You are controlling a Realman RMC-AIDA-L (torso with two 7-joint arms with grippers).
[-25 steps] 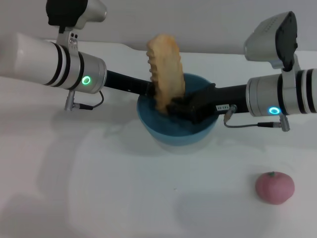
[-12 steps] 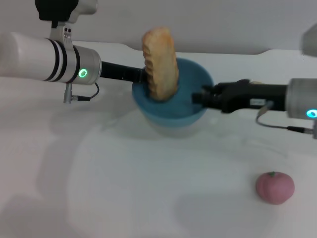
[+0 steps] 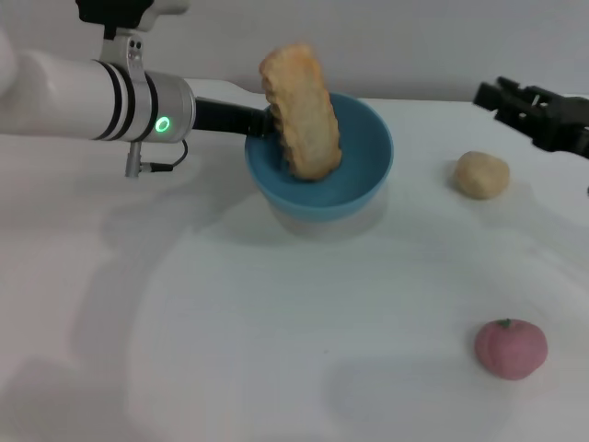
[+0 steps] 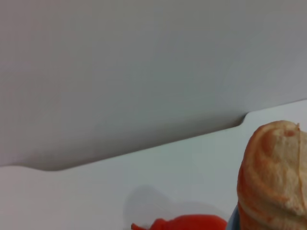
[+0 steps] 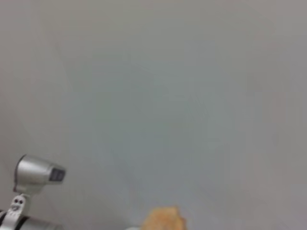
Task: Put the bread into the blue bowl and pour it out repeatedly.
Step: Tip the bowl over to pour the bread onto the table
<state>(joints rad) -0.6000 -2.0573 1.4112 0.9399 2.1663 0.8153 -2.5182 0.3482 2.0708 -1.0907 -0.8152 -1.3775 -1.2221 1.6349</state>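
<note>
bread (image 3: 299, 112) is standing nearly upright in the blue bowl (image 3: 359, 184), its lower end sitting down inside and its upper end sticking up well above the rim, leaning toward the bowl's left side. its ridged, scalloped edge is facing the left. the bowl itself is tipping a little, with its opening turned toward the front and right, and it is looking raised off the white table (image 3: 276, 350), casting a soft shadow beneath.

the left gripper (image 3: 260, 122) is reaching in from the left and meeting the bowl at its left rim, right beside the loaf; the fingers are hiding behind the bowl and the bread, so i cannot tell how wide they are sitting or exactly what they are pinching.

the right gripper (image 3: 502, 96) is hanging off at the far right edge, well apart from the bowl, its dark fingers spread and holding nothing.

a small round beige lump (image 3: 481, 174) is lying on the table between the bowl and that gripper, and a pink round fruit (image 3: 511, 348) is sitting near the front right.
</note>
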